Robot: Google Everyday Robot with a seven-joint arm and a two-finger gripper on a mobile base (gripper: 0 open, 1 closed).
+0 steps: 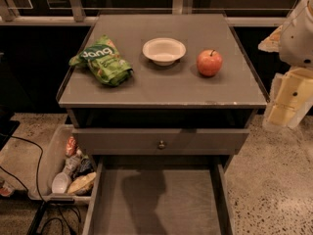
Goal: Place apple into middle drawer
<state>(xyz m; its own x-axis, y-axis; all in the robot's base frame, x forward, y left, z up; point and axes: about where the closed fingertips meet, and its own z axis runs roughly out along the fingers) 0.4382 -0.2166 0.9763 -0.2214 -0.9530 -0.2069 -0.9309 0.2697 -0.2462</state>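
Nearest the viewer, the middle drawer (190,204) stands pulled out of a grey cabinet, its flat floor bare and ready to receive something dropped from above. Over it sits a shut drawer front (122,141) with a small round knob. Topping the cabinet is the bench (161,87), a flat grey surface with raised side rims that keep things from rolling off. At the right edge of the view hangs the robot's pale arm, its gripper (288,102) beside the bench corner, apart from everything; it is open. On the floor to the left, a clear bin (49,153) holds snack packets. On the bench, left to right: a crumpled green chip bag (103,60), a white bowl (164,50), and the apple (209,63), upright, stem up, free to be grasped.
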